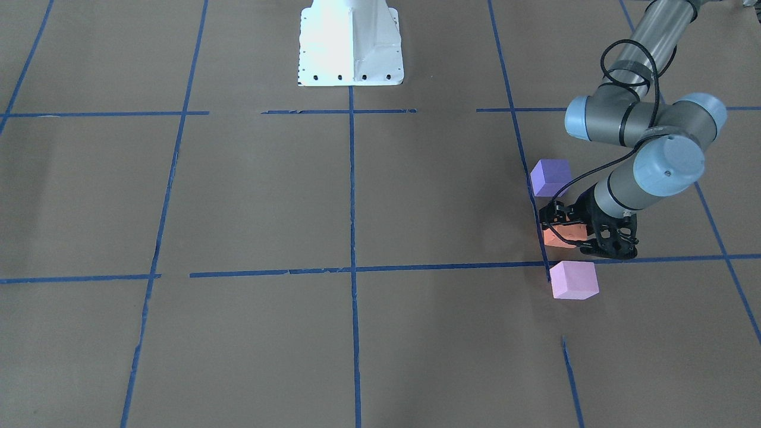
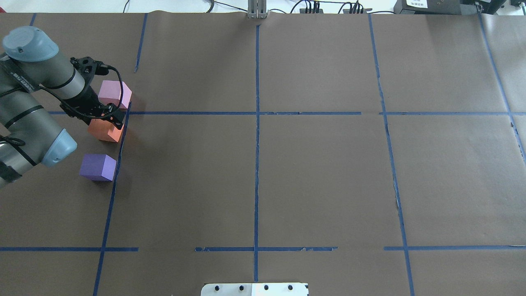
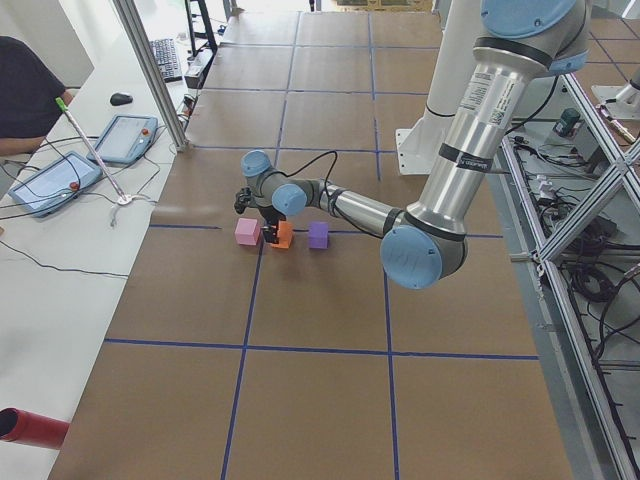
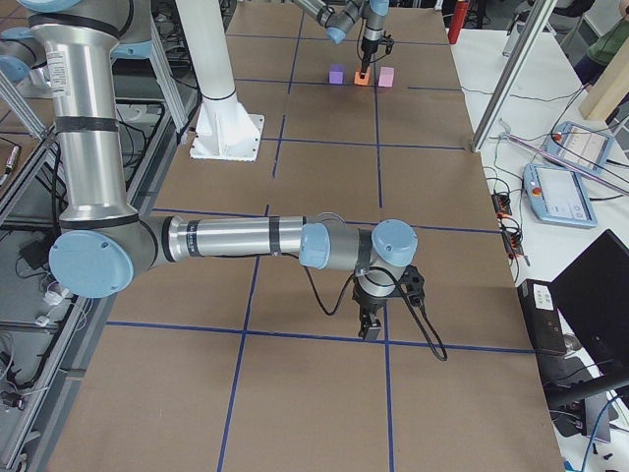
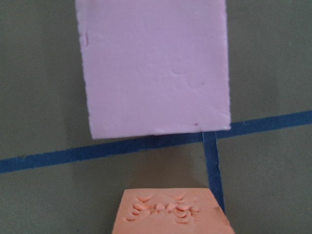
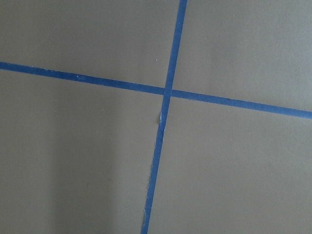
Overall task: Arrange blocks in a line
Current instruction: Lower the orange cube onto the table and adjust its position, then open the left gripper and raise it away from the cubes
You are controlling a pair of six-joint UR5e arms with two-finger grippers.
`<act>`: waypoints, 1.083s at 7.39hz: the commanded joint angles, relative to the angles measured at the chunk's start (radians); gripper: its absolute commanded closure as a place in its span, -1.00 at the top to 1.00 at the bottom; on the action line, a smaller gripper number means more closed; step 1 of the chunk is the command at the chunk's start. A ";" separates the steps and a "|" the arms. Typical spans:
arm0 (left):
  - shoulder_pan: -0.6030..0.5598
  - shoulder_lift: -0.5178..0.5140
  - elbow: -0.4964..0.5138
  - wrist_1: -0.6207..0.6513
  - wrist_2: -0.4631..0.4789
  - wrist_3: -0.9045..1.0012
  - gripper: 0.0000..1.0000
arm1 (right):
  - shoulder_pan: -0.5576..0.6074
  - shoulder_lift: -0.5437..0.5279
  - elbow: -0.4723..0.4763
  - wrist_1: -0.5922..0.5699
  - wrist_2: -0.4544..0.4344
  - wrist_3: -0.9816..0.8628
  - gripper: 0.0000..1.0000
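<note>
Front-facing camera: all three sit at the right of frame, hugging one vertical blue tape line (image 1: 517, 137) on the brown paper table (image 1: 416, 196). The violet-purple foam cube (image 1: 550, 176) is uppermost, the scuffed orange foam cube (image 1: 557, 239) is in the middle and the pale pink-lilac foam cube (image 1: 573, 280) is lowest. The left gripper (image 1: 562, 223) is down on the orange one, but I can't tell if it's pinching or loose.

Overhead: same column at the left edge. I'd guess the tape is the guide, and the row looks basically done.

Right-side camera: the right gripper (image 4: 371, 324) hangs low at bottom centre, well apart, presumably parked clear. Its grip is unreadable.

Left wrist cam: pink fills the top, and orange's dented face is at bottom centre.
</note>
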 commanded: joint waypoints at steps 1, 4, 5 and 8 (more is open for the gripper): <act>-0.007 0.007 -0.013 0.001 0.004 -0.002 0.98 | 0.000 0.000 0.000 0.000 0.000 0.000 1.00; -0.017 0.017 -0.072 0.035 0.004 -0.001 0.98 | 0.000 0.000 0.000 0.000 0.000 0.000 1.00; -0.031 0.025 -0.095 0.061 0.004 0.004 0.98 | 0.000 0.000 0.000 0.000 0.000 0.000 1.00; -0.124 0.149 -0.218 0.058 0.011 0.016 0.99 | 0.000 0.000 0.000 0.000 0.000 0.000 1.00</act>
